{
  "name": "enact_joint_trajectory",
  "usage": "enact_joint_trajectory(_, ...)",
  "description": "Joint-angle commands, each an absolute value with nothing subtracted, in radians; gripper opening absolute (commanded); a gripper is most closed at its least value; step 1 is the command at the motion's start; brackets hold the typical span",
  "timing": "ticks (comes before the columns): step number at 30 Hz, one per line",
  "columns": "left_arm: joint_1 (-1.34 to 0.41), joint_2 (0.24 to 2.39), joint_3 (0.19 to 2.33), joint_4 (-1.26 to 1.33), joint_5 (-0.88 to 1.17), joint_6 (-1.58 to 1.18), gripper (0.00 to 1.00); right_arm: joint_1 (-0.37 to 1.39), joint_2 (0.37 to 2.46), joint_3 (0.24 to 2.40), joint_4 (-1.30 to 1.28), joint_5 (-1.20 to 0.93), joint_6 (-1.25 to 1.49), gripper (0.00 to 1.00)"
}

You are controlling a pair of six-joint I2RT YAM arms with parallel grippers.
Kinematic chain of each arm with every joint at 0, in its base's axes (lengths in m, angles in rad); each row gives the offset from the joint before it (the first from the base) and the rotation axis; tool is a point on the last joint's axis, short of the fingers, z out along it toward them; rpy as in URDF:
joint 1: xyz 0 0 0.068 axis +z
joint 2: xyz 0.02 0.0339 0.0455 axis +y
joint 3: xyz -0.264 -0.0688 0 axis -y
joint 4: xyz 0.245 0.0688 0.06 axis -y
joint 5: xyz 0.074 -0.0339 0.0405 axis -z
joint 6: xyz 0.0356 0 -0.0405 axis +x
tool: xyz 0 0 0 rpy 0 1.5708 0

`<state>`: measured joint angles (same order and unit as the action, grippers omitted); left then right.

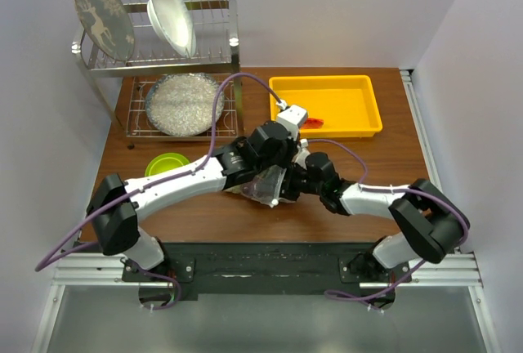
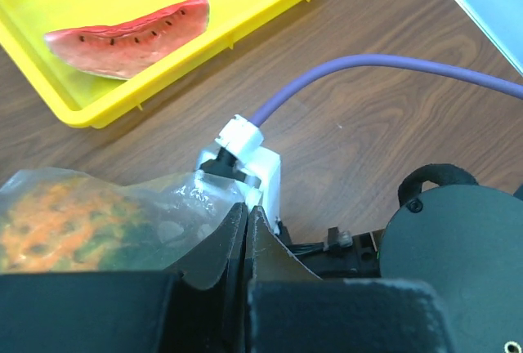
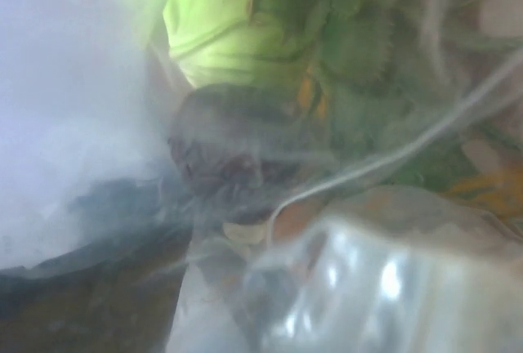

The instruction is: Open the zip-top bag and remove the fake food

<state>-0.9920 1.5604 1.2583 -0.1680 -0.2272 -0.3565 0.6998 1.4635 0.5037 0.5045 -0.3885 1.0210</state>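
The zip-top bag [image 1: 265, 188] hangs crumpled between both arms at the table's centre. My left gripper [image 2: 246, 208] is shut on a fold of the bag [image 2: 163, 206] near its edge. An orange and green pineapple [image 2: 65, 226] shows through the plastic. My right gripper [image 1: 289, 180] reaches into the bag from the right, and its fingers are hidden by plastic. The right wrist view is blurred by the bag [image 3: 384, 279]. A dark round fruit [image 3: 233, 153] and green leaves [image 3: 343, 51] show there. A red watermelon slice [image 2: 131, 34] lies in the yellow tray [image 2: 196, 46].
The yellow tray [image 1: 327, 106] sits at the back right. A lime-green bowl [image 1: 167, 163] stands behind the left arm. A dish rack [image 1: 163, 59] with plates fills the back left. The right arm's purple cable [image 2: 392, 67] arcs over the wood.
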Motion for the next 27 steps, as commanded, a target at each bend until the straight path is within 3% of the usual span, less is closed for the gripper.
enact_joint_trajectory(1,-1.005,1.578,1.276,-0.060,-0.196,-0.383,0.00,0.709,1.470,0.480,0.650,-0.445,1.045,0.76)
enact_joint_trajectory(3,-1.006,1.583,1.296,-0.118,-0.231,-0.391,0.00,0.707,1.454,0.474,0.629,-0.405,1.039,0.77)
enact_joint_trajectory(6,-1.008,1.537,1.292,-0.213,-0.354,-0.409,0.21,0.707,1.402,0.466,0.563,-0.347,1.023,0.76)
enact_joint_trajectory(7,-1.008,1.516,1.279,-0.227,-0.382,-0.413,0.32,0.707,1.387,0.459,0.551,-0.331,1.020,0.75)
enact_joint_trajectory(12,-0.999,1.335,1.161,-0.316,-0.474,-0.454,0.50,0.709,1.261,0.436,0.428,-0.220,1.005,0.73)
enact_joint_trajectory(17,-0.982,1.221,1.045,-0.403,-0.518,-0.512,0.48,0.709,1.212,0.416,0.388,-0.196,1.005,0.70)
enact_joint_trajectory(20,-0.968,1.178,0.977,-0.429,-0.520,-0.543,0.37,0.707,1.216,0.420,0.371,-0.193,1.003,0.69)
enact_joint_trajectory(21,-0.963,1.169,0.960,-0.431,-0.517,-0.549,0.26,0.707,1.224,0.425,0.362,-0.193,1.002,0.67)
enact_joint_trajectory(23,-0.963,1.155,0.913,-0.425,-0.491,-0.567,0.18,0.709,1.226,0.419,0.354,-0.199,0.999,0.66)
enact_joint_trajectory(25,-0.960,1.154,0.882,-0.423,-0.456,-0.575,0.19,0.707,1.212,0.419,0.322,-0.170,0.982,0.66)
enact_joint_trajectory(27,-0.962,1.149,0.867,-0.401,-0.424,-0.560,0.29,0.709,1.200,0.423,0.288,-0.166,0.971,0.66)
